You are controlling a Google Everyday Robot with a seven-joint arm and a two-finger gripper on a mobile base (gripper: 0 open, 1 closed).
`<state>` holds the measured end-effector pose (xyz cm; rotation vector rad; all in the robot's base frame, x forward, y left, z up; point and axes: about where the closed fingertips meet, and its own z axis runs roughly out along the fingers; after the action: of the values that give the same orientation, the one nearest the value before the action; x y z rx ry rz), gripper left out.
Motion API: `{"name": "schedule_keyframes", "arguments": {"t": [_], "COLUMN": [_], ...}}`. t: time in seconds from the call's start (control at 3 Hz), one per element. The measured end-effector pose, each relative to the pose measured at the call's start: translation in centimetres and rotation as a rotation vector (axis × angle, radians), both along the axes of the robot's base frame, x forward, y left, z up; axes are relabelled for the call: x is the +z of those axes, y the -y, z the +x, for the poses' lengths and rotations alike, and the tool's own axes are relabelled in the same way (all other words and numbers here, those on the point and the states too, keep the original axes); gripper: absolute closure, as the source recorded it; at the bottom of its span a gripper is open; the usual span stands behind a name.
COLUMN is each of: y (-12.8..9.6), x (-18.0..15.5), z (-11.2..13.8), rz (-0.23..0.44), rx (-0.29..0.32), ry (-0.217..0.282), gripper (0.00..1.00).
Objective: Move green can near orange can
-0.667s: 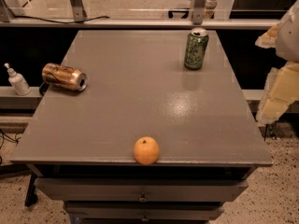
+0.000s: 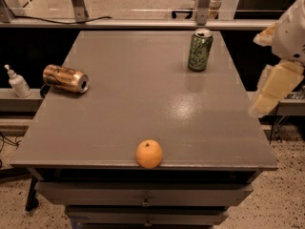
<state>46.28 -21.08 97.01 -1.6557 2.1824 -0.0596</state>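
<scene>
Green can (image 2: 200, 50): stands upright in the upper right of the frame, well apart from the orange can, with its sides free for a grasp.
Table (image 2: 143, 104): grey top fills the middle and bears both cans and the fruit.
Gripper (image 2: 274, 88): right edge, beside the table, touching nothing; wide open.
Orange can (image 2: 66, 78): lies on its side, middle left; the goal spot.
Orange fruit (image 2: 149, 153): bottom centre, likely off the carrying path.
</scene>
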Motion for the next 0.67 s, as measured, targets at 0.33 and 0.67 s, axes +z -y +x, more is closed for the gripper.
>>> {"name": "schedule_keyframes", "arguments": {"t": [0.33,0.67], "y": [-1.0,-1.2], "x": [-1.3,-2.0], "z": [6.0,12.5], "rz": [0.146,0.273], "rx": [-0.037,-0.103], "ry": [0.086,0.185], "gripper": [0.0,0.0]}}
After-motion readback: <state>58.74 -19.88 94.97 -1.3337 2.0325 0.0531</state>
